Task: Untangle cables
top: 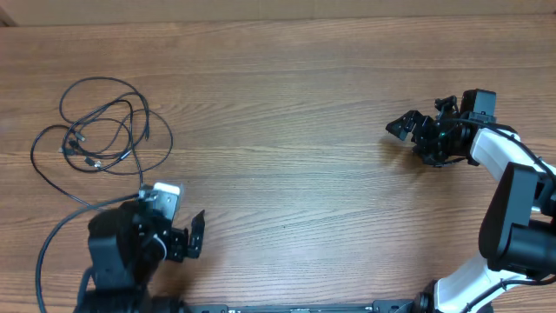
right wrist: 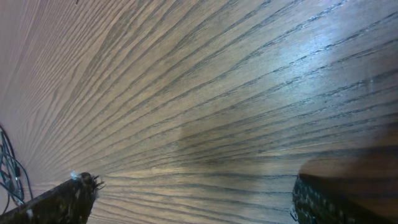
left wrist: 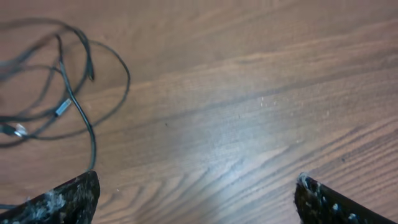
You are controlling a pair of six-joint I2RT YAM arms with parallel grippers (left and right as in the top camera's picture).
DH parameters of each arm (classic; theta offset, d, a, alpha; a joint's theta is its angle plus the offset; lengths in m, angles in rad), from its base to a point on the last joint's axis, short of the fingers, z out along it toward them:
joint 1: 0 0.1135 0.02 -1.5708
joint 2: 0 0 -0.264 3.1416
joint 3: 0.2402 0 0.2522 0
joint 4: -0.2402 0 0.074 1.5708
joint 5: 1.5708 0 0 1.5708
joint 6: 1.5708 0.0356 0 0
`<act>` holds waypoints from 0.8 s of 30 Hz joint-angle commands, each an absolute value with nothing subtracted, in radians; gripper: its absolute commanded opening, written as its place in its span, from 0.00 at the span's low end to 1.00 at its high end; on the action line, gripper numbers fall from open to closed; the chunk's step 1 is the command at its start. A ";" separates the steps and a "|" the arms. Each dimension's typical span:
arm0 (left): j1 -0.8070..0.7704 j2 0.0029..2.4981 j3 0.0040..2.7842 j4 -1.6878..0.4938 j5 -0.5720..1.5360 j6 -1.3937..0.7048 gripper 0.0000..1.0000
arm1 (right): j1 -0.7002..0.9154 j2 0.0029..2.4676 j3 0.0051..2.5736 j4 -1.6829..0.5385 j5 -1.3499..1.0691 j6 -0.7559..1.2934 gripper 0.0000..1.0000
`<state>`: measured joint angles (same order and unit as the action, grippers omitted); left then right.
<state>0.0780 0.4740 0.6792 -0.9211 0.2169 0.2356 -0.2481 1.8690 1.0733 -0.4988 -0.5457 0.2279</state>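
The left gripper (top: 184,228) is sitting at the near left of the table (top: 287,104) with its jaws spread wide and nothing between them. In the left wrist view the left gripper (left wrist: 196,194) is showing only bare wood between its two fingertips (left wrist: 81,193). The cables (top: 100,130) are lying just beyond it, farther from the robot and a little to its left, as one loose tangle of thin black loops crossing over each other. From the left wrist they are filling the upper left corner (left wrist: 68,106), with a silver-tipped plug (left wrist: 18,129) resting among the strands. One loop is running close to the left fingertip, though whether it is touching cannot be told. A thicker black wire (top: 48,252) is curving beside the left arm's base.

The right gripper (top: 413,139) is hovering far across the table at the right side, well apart from the cables, also with its jaws spread and gripping nothing; its wrist view (right wrist: 191,186) is showing mostly wood grain, with a bit of the cables at the lower left edge.

Between the two arms the wooden surface is stretching wide, and the table's far edge is lying well beyond the tangle.
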 commanded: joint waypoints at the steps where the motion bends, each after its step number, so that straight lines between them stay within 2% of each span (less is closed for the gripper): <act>1: 0.072 0.396 0.676 -0.917 0.222 0.228 0.99 | -0.249 1.876 1.060 -0.501 -0.513 0.224 1.00; 9: 0.072 0.405 0.665 -0.994 0.221 0.228 1.00 | -0.249 1.876 1.060 -0.501 -0.513 0.224 1.00; 24: 0.072 0.124 0.611 -0.908 0.221 0.228 0.99 | -0.249 1.876 1.060 -0.501 -0.513 0.224 1.00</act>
